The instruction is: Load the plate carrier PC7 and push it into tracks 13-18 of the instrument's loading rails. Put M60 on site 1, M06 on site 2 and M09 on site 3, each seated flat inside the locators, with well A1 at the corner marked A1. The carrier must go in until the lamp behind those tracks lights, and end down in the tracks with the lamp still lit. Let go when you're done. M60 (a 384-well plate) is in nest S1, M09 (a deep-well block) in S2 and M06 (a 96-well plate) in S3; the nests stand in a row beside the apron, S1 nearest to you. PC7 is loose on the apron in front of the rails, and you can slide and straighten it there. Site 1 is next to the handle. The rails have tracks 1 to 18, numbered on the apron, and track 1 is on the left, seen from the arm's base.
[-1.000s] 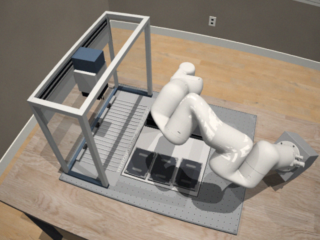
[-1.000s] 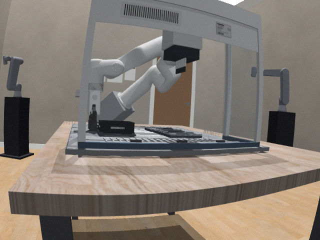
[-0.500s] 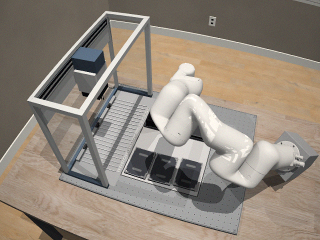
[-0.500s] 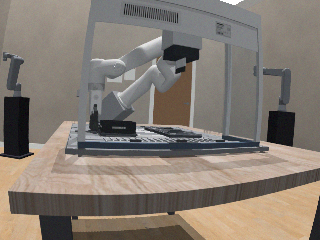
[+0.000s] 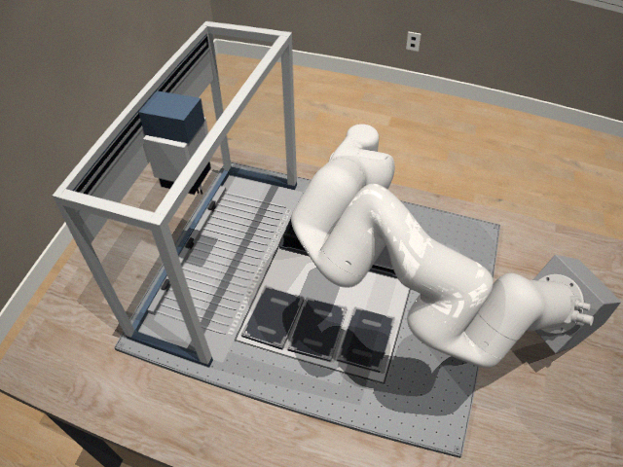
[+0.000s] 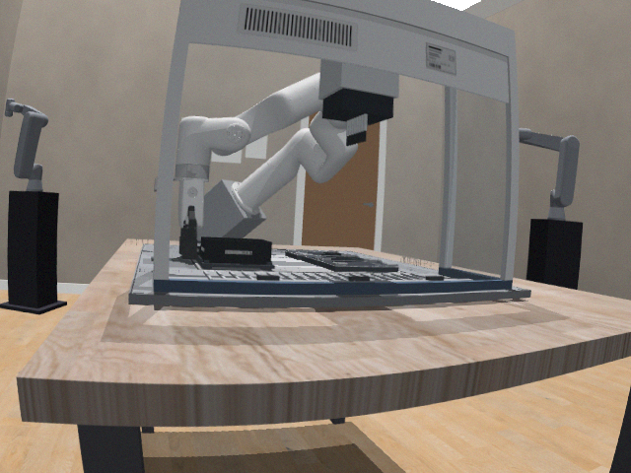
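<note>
My gripper [image 6: 188,242] hangs straight down at the left end of the deck. I cannot tell what lies between its fingertips. In the top view the arm hides the gripper. Three dark plates sit in a row of nests: M06 [image 5: 272,313] nearest the rails, M09 [image 5: 316,327] in the middle, M60 [image 5: 366,338] nearest the arm's base. The flat dark carrier PC7 [image 6: 341,259] lies on the apron in front of the rails; in the top view only its edge [image 5: 291,242] shows under the arm.
The white instrument frame [image 5: 165,200] stands over the loading rails [image 5: 236,251]. Its pipetting head [image 6: 356,109] hangs from the top beam. Small dark blocks [image 6: 358,278] sit along the back of the rails. The arm's elbow [image 5: 362,145] rises above the apron.
</note>
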You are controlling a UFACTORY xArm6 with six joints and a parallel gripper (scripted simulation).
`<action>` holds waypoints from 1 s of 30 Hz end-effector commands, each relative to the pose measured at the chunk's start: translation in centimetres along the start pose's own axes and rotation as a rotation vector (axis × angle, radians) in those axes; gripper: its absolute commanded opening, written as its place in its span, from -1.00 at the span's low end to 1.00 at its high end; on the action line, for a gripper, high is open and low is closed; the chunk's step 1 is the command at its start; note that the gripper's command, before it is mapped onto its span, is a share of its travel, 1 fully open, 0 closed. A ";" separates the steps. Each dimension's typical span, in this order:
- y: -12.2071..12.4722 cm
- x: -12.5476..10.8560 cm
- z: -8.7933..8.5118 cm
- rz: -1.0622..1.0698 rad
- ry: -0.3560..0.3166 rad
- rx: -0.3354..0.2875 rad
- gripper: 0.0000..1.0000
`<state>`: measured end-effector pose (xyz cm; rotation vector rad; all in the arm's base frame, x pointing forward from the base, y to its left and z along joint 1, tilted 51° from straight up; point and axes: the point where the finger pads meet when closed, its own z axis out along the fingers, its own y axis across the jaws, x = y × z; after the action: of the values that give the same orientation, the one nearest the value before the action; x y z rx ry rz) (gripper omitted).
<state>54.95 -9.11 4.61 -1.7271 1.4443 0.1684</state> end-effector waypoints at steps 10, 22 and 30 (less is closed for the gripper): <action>-0.1 0.0 -0.1 -0.001 0.002 0.002 1.00; -0.1 0.3 -0.1 -0.001 0.002 0.002 1.00; -0.1 0.8 -0.1 -0.001 0.002 0.002 1.00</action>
<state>55.08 -9.41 4.35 -1.7271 1.4439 0.1690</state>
